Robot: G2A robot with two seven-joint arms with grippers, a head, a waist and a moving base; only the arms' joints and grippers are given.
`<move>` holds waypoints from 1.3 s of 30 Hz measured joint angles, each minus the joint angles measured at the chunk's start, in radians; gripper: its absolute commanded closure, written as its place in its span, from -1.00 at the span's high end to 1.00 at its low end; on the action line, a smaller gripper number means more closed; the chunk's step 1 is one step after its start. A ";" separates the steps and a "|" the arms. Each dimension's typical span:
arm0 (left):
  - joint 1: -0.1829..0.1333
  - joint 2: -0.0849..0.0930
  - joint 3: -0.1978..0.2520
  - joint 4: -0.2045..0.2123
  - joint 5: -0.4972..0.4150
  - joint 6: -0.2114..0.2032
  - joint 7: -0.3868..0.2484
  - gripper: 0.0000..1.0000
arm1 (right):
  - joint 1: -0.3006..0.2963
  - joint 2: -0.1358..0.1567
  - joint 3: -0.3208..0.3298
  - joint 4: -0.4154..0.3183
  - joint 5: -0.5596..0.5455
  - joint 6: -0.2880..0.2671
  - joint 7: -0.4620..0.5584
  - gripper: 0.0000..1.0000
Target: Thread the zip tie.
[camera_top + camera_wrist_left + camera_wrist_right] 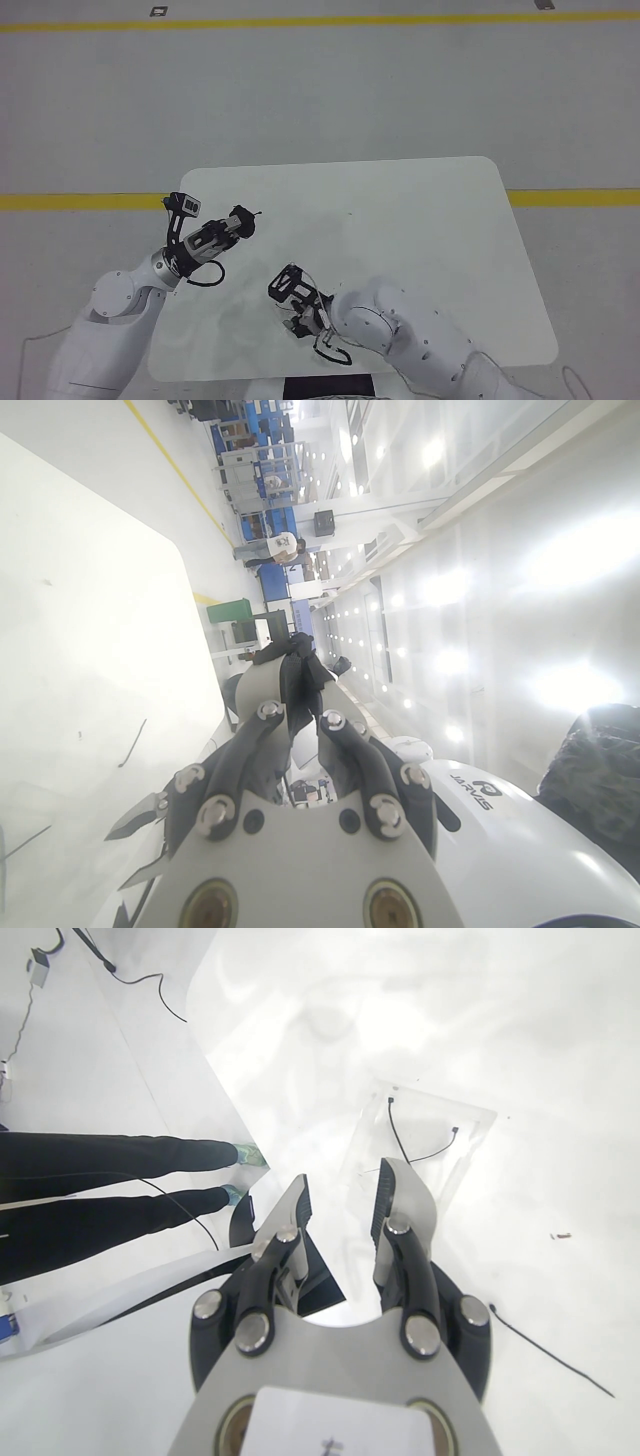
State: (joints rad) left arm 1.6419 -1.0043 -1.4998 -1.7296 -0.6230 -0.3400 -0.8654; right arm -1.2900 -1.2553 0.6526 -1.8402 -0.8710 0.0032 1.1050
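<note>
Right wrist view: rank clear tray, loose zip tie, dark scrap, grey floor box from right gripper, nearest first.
1. Clear tray, just ahead of the right gripper, fingers open.
2. Loose zip tie and dark scrap, on the table outside the tray: the tie is nearer.
3. Grey floor box, off the table, farthest.

a black zip tie [395, 1130] and a second tie [454, 1130] lie loose and unthreaded inside a clear tray [480, 1115] on the white worktop [550, 1028], square heads apart, tails converging. a third tie [552, 1351] lies almost straight on the bare worktop, apart from the tray. the left wrist view catches a thin, slightly bent black tie [132, 745] flat on the worktop.
</note>
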 measured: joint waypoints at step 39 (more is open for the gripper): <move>0.000 0.000 0.000 0.000 0.000 0.000 0.000 -1.00 | 0.111 -0.081 -0.132 0.171 -0.355 0.250 0.112 -0.30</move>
State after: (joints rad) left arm 1.6419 -1.0043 -1.4998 -1.7296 -0.6230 -0.3400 -0.8654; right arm -1.1789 -1.3359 0.5201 -1.6687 -1.2257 0.2529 1.2172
